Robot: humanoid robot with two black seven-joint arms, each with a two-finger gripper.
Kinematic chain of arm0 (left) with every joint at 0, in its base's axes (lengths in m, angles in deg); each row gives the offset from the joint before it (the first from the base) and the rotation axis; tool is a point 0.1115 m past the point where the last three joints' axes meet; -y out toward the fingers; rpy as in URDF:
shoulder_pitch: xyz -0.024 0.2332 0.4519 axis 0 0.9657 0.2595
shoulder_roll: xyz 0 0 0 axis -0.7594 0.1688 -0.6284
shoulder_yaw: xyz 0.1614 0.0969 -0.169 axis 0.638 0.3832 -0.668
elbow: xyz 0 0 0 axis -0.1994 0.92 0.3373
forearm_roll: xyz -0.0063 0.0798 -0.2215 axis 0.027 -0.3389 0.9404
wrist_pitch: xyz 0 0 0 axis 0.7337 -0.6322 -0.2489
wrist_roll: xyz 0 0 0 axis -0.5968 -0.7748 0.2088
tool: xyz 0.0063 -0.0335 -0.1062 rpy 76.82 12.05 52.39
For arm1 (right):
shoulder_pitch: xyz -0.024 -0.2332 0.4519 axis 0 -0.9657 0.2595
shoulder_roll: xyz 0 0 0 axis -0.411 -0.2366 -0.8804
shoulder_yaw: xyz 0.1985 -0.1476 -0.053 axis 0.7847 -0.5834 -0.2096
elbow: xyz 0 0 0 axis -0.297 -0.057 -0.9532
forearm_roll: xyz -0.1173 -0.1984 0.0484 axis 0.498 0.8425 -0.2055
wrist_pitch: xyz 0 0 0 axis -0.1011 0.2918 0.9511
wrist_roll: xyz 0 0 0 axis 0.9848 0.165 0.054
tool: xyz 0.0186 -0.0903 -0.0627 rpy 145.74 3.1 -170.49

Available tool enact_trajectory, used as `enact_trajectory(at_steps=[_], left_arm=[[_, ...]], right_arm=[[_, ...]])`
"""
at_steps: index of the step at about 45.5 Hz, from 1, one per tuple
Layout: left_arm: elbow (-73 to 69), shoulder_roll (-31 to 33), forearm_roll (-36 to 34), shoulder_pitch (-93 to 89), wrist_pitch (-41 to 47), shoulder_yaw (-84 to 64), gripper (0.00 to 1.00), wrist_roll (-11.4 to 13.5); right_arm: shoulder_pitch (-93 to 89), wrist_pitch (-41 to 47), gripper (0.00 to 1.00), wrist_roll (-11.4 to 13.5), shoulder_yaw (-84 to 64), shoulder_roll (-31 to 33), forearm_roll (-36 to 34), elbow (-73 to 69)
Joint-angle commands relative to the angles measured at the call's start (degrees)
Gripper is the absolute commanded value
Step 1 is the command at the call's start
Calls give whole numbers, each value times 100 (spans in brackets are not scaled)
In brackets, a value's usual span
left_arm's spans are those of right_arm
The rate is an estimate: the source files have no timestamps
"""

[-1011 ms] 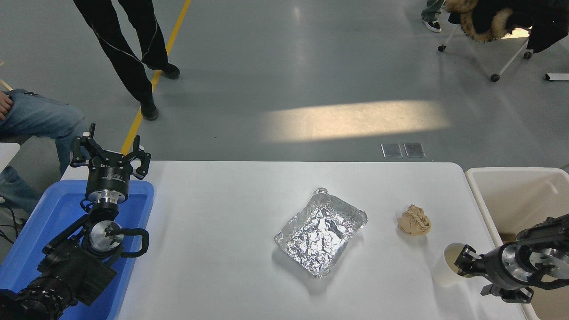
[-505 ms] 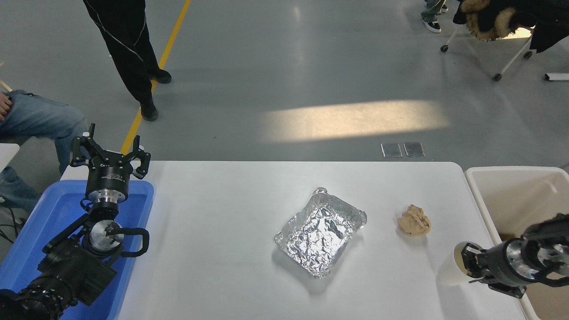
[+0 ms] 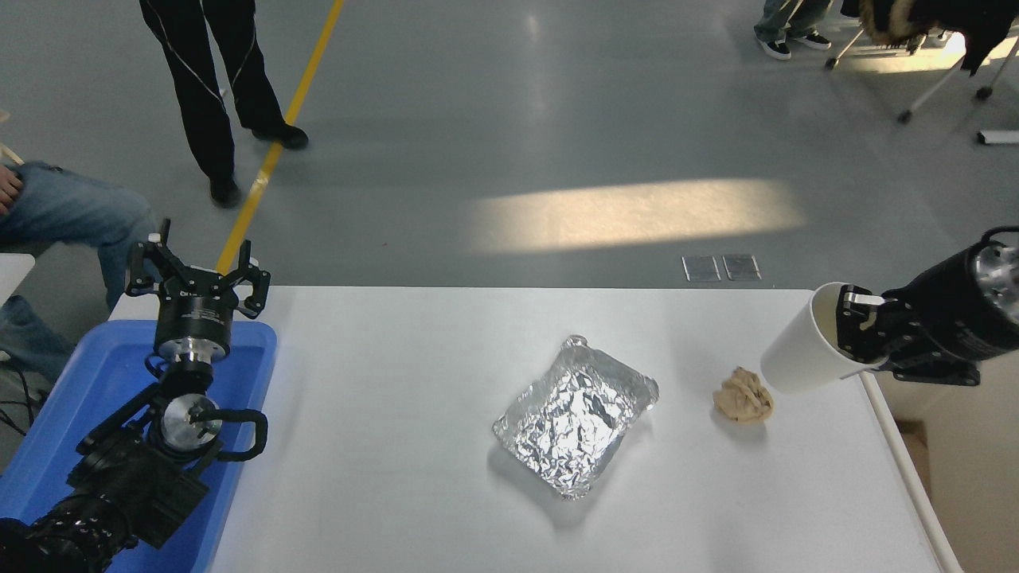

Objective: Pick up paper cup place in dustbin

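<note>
The white paper cup point(image 3: 798, 352) hangs tilted in the air above the table's right edge, its bottom pointing down to the left. My right gripper point(image 3: 850, 331) is shut on its rim, one finger inside the cup. The cream-white dustbin point(image 3: 906, 463) stands just beyond the table's right edge, under and behind the right arm, mostly cut off by the picture's edge. My left gripper point(image 3: 197, 274) is open and parked at the lower left over the blue tray.
A crumpled brown paper ball point(image 3: 743, 395) lies just below the lifted cup. A crinkled silver foil tray point(image 3: 575, 415) sits mid-table. A blue plastic tray point(image 3: 87, 382) is at the left edge. People stand and sit beyond the far left corner.
My right gripper has lifted the cup off the table near the front right and carried it up and away, towards the far right edge. The left arm has not moved.
</note>
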Motion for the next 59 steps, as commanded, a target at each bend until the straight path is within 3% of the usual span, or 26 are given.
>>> enact_trajectory(at_steps=[1,14,24,40,45,52,59], left_arm=[[-6,0,4,8,1,0,99,4],[-6,0,4,8,1,0,99,4],[3,0,4,8,1,0,99,4],[-6,0,4,8,1,0,99,4],[-6,0,4,8,1,0,99,4],[-6,0,4,-1,1,0,99,4],[-6,0,4,8,1,0,99,4]], right_arm=[[1734,774,0,-20,-253,-494,-185,-123],[1893,774,0,-29,-261,-556,-203,-123],[356,774,0,6,-621,-160,113,-20],[-2975,-1896,0,6,-622,543,8,1517],[-4249,-2723,0,6,-245,675,-509,2290],[-5945,-3172,0,6,607,798,-1388,3582],[-7501,-3619,0,6,1732,816,-1644,4593]])
